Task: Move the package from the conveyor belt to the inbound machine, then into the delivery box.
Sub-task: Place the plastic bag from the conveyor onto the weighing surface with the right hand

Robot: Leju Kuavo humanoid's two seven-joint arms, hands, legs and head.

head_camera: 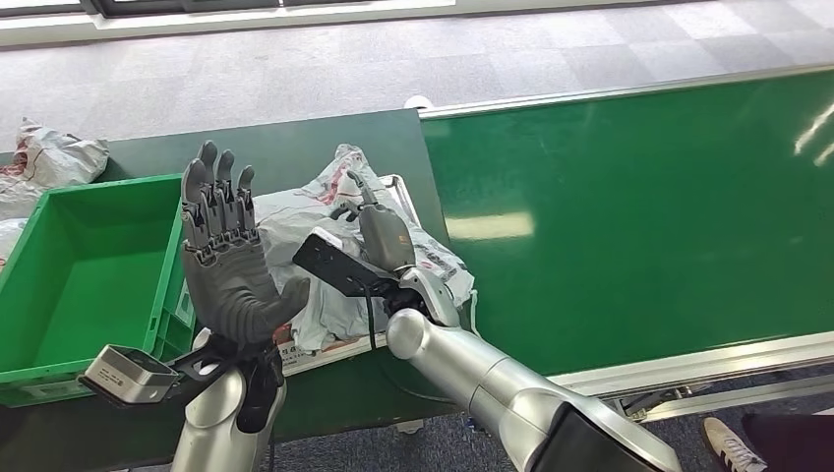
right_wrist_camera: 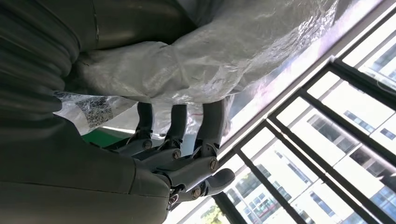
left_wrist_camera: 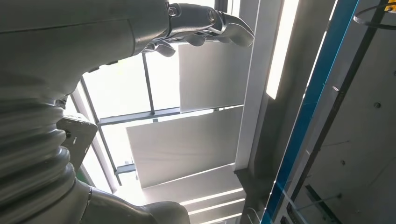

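A crumpled white plastic package (head_camera: pixel 300 211) lies on the inbound machine's flat white plate (head_camera: pixel 329 351), on the dark green table between the green delivery box (head_camera: pixel 108 187) and the conveyor belt (head_camera: pixel 639 216). My right hand (head_camera: pixel 382 236) is on the package's right side. In the right wrist view its fingers (right_wrist_camera: pixel 177 121) press into the plastic of the package (right_wrist_camera: pixel 224 56) with the thumb on the other side, so it grips the package. Raised upright in front of the box's right wall, my left hand (head_camera: pixel 224 256) has its fingers (left_wrist_camera: pixel 205 23) spread and holds nothing.
The delivery box is hollow with bare green walls. Other white bags (head_camera: pixel 54 152) lie behind the box at the far left. The belt surface is bare green. A person's shoe (head_camera: pixel 733 442) shows on the floor at the lower right.
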